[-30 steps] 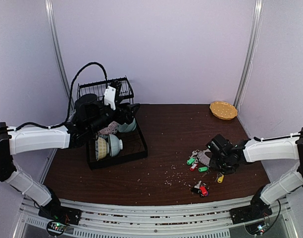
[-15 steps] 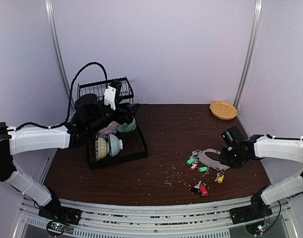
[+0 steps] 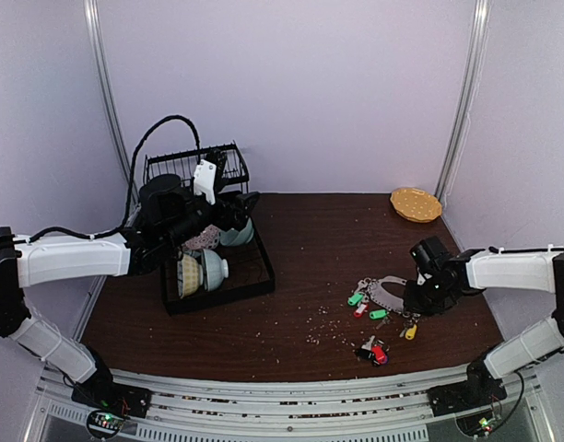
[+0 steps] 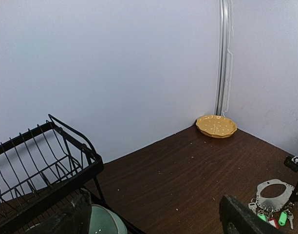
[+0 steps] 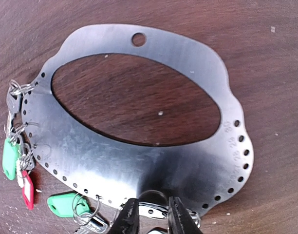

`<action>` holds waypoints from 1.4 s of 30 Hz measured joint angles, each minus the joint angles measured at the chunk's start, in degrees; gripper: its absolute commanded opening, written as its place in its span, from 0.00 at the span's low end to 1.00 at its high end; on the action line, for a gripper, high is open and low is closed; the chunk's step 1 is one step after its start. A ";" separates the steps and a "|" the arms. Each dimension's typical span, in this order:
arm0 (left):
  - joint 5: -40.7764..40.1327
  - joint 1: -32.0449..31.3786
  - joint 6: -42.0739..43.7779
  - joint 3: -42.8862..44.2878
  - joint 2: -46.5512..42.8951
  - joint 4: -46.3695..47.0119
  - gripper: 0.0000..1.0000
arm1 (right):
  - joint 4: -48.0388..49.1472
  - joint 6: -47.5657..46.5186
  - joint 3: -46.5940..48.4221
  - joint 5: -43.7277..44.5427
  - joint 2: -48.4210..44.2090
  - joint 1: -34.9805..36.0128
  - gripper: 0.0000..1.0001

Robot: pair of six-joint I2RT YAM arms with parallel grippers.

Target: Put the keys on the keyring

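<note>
A: Keyring (image 5: 139, 161) first: flat on the table (image 3: 310, 239), right half, well apart from the tan plate (image 3: 416, 204) in the back corner. Wavy metal loop, small holes punched round the rim.

B: Keys?

A: Green tag (image 5: 10, 158), red tag (image 5: 27, 190) and second green tag (image 5: 61, 204) hung on small rings along the left rim. Yellow-tag key (image 3: 410, 331) just in front of the loop; attached or not, cannot tell. Black-and-red bunch (image 3: 374, 352) nearer the front edge, apart from the loop, so not yet on.

B: Right gripper (image 5: 154, 217)?

A: Down at the near rim. Jaws nearly together, bracketing a split ring (image 5: 153, 197) at the row of holes. Looks like a pinch, though contact not fully clear.

B: Left gripper (image 3: 240, 207)?

A: Far off, over the dish rack (image 3: 194, 170) and bowls (image 3: 204, 272). Jaws spread, nothing between.

B: Step?

A: Probably working that split ring at the rim. Plenty of the task left, judging by the loose bunch.

B: Risks?

A: Thin wire, tiny bite: could squirt out sideways if squeezed off-centre. Could drag the whole loop across the wood on any pull, with nothing pinning it and the other arm away. Could swing the hung tags into a tangle. Fingertips very low too: could scrape the table or wedge under the rim if pushed further down.
</note>
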 measured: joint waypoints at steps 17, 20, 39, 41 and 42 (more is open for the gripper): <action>-1.79 0.00 1.16 0.00 0.00 -0.44 0.95 | 2.86 -3.74 1.22 -4.11 1.55 0.85 0.00; -1.79 0.00 1.27 0.00 -0.02 -0.68 0.95 | 3.10 -4.42 1.29 -4.48 1.70 2.60 0.05; 3.23 -1.49 1.27 0.15 0.92 -1.49 0.94 | 2.84 -7.48 1.70 -8.22 2.01 6.73 0.21; 3.21 -1.49 1.27 0.17 0.92 -1.49 0.94 | 3.80 -7.69 1.70 -8.70 2.84 6.73 0.20; 3.19 -1.49 1.27 0.17 0.92 -1.49 0.94 | 4.31 -7.74 1.70 -9.16 3.41 6.73 0.18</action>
